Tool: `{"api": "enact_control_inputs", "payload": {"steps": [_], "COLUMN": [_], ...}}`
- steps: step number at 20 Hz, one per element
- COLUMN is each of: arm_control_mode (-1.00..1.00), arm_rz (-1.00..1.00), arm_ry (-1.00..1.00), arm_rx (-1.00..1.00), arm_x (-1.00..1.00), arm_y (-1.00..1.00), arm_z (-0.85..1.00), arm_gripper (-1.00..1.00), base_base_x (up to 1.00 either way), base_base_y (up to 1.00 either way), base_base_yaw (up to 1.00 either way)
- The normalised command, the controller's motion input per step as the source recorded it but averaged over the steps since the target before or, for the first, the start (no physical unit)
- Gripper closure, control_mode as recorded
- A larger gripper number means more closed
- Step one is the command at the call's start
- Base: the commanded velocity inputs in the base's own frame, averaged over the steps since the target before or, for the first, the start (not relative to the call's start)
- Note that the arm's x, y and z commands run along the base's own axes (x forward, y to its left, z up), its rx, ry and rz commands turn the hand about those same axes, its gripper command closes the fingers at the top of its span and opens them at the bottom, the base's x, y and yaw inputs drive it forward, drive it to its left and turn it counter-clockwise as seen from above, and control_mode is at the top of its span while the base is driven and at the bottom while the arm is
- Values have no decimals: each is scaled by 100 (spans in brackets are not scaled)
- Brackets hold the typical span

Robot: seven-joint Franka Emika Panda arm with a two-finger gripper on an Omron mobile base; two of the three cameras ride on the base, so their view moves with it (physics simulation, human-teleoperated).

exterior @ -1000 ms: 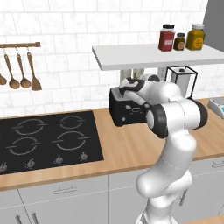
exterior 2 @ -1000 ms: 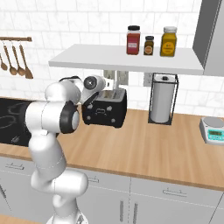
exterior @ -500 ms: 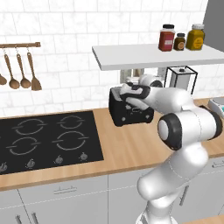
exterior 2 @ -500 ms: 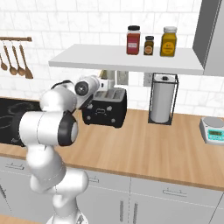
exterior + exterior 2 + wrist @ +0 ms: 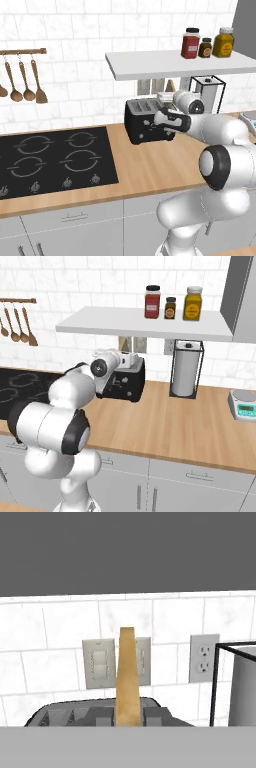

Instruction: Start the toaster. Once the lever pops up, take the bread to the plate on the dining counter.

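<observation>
1. The black toaster sits on the wooden bench against the tiled wall, under the white shelf, just right of the black hob.
2. The arm reaches in from the toaster's right side, with the fingers at the toaster's top right end; from the right base camera they sit over the toaster behind the white wrist.
3. The fingers are closed on the bread, not fully shut. From the hand camera a thin tan slice of bread stands upright, edge-on, held up between the fingers, clear of the toaster's slots.
4. Behind the bread are a light switch plate and a wall socket.
5. A paper towel roll in a black wire stand stands to the toaster's right, apart from it.
6. Three jars line the shelf.
</observation>
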Motion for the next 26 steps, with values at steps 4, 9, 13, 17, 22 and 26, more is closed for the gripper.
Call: {"api": "enact_control_inputs", "payload": {"steps": [4,9,13,17,22,26], "arm_control_mode": [-100,-100,-100,-100,-100,-100], "arm_rz": [-4,-7,-7,-2,0,2], "arm_ry": [27,33,29,18,2,0], "arm_rx": [0,0,0,0,1,1], "arm_x": [-79,-83,-78,-80,-86,-63], "arm_y": [-7,0,0,2,21,46], "arm_z": [37,30,28,9,0,0], "arm_gripper": [100,100,100,100,100,100], "base_base_x": [0,0,0,0,0,0], "base_base_y": [0,0,0,0,0,0], "base_base_yaw": [0,0,0,0,0,0]}}
